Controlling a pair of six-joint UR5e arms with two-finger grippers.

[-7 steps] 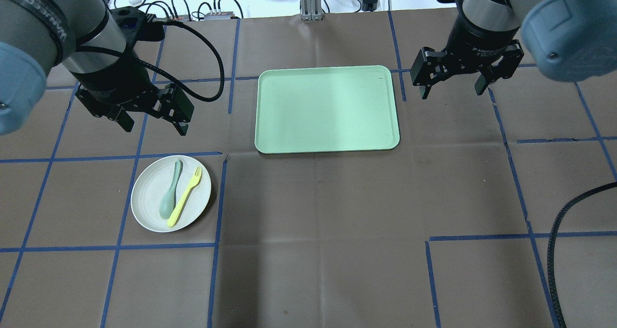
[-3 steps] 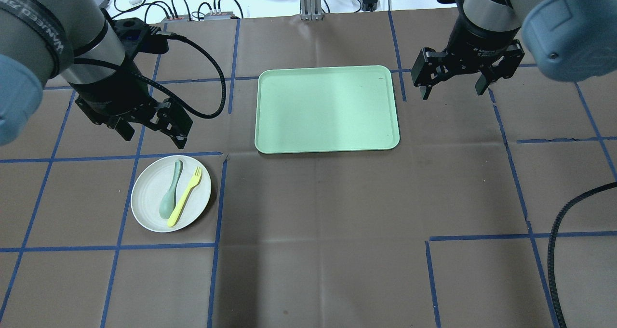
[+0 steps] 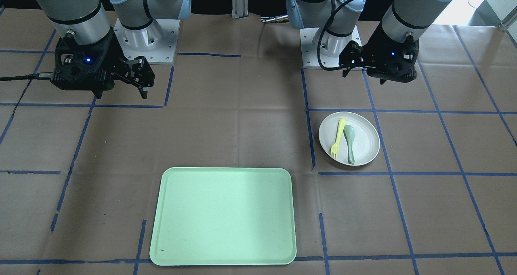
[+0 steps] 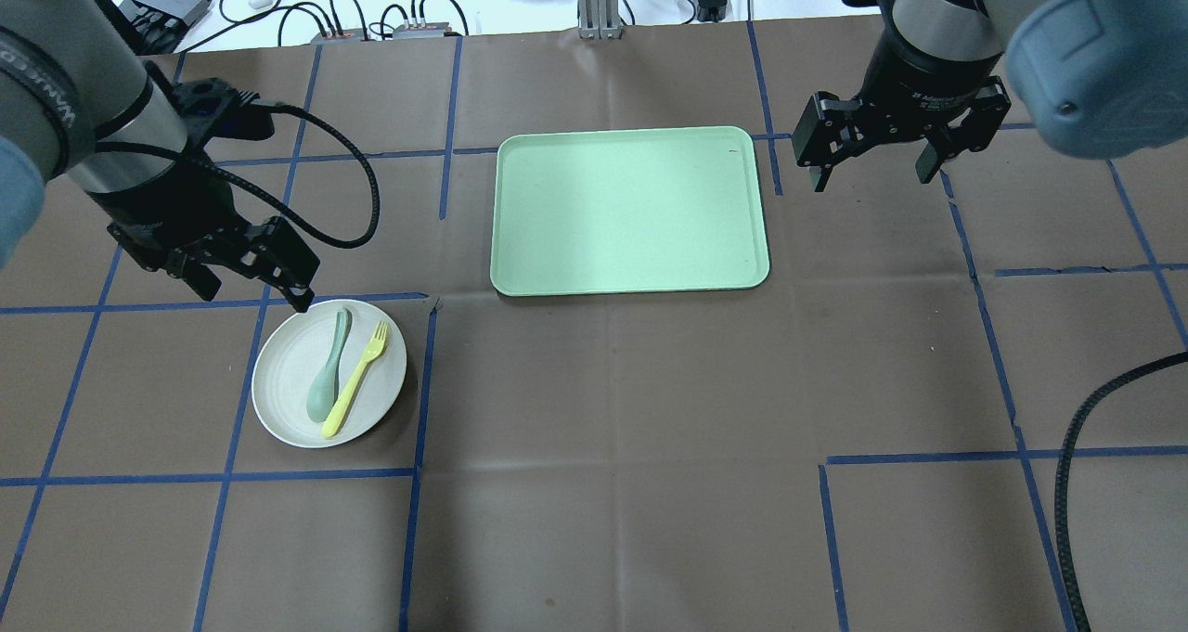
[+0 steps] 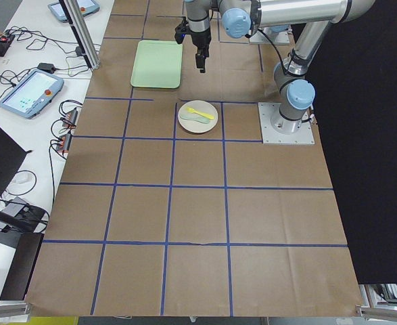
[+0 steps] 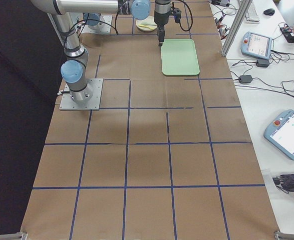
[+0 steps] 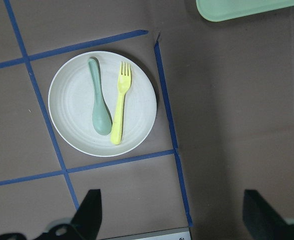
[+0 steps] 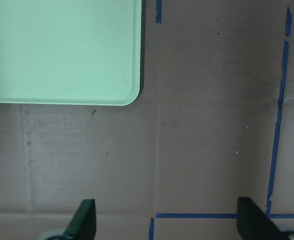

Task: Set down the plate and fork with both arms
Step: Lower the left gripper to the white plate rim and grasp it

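Observation:
The off-white plate (image 4: 281, 372) lies on the table at the left, with the pale-yellow fork (image 4: 355, 379) and a grey-green spoon (image 4: 328, 381) side by side on it. The left wrist view shows the plate (image 7: 74, 107), fork (image 7: 120, 107) and spoon (image 7: 99, 102) from above. My left gripper (image 4: 252, 296) is open and empty, hovering above the table just beyond the plate's far-left rim. My right gripper (image 4: 872, 181) is open and empty, hovering to the right of the mint-green tray (image 4: 631, 210).
The tray holds nothing and lies at the middle back of the table. It also shows in the front-facing view (image 3: 224, 216). Blue tape lines cross the brown table cover. A black cable (image 4: 1077, 483) hangs at the right front. Cables and boxes lie beyond the table's far edge.
My left gripper has moved left and toward the plate, and now hovers by its far rim. The right gripper, plate, fork and spoon have not moved.

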